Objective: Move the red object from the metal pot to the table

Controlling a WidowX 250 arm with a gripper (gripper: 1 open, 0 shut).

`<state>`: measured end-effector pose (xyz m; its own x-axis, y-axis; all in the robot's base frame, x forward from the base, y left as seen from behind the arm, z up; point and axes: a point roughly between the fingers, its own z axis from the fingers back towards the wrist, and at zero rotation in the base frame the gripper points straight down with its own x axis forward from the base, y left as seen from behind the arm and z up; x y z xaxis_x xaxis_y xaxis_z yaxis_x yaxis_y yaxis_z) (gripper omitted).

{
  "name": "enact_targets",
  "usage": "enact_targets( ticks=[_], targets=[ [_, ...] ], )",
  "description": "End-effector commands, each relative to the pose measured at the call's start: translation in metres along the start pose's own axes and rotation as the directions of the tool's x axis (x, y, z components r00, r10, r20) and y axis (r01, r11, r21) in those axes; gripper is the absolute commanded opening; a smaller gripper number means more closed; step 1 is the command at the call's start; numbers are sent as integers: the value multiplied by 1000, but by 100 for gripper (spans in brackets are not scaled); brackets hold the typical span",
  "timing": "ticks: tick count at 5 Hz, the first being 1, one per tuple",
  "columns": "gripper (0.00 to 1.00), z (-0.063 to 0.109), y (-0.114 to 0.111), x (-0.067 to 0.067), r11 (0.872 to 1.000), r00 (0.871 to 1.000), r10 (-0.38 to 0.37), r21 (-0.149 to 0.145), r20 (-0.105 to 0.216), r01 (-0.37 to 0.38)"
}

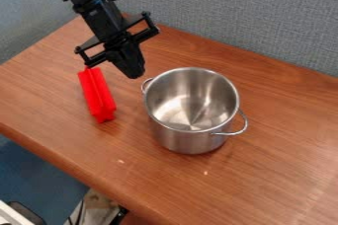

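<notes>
- we see the red object lying flat on the table, out of the metal pot and to the left of it as the camera looks.
- its long side runs from the back towards the front edge of the table, slightly slanted, and a narrow strip of bare wood separates it from the pot's side.
- the pot stands upright near the middle of the tabletop; we look down into its shiny inside, which holds nothing we can make out, and it has one small loop handle on the side facing the red bar and another on the opposite side towards the front right.
- the gripper hangs just above the far end of the red object, between it and the pot's left handle, pointing steeply down.
- its dark fingers are drawn together into one narrow tip and we see nothing held between them (the tip reads as closed and empty).
- the tip neither touches the bar nor sits over it; in the picture it is to the right of the bar's far end.
- the black arm rises from the gripper up to the top left corner, against a grey-blue wall behind the table.
- below the table's front edge we make out a patch of blue floor and some blurred pale clutter.
</notes>
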<state>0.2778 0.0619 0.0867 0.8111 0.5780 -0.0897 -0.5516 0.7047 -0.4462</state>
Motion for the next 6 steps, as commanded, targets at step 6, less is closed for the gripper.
enact_targets(
  ticks=[6],
  targets=[
    [0,23,21,46,992,994,111,54,10,-111]
  ],
)
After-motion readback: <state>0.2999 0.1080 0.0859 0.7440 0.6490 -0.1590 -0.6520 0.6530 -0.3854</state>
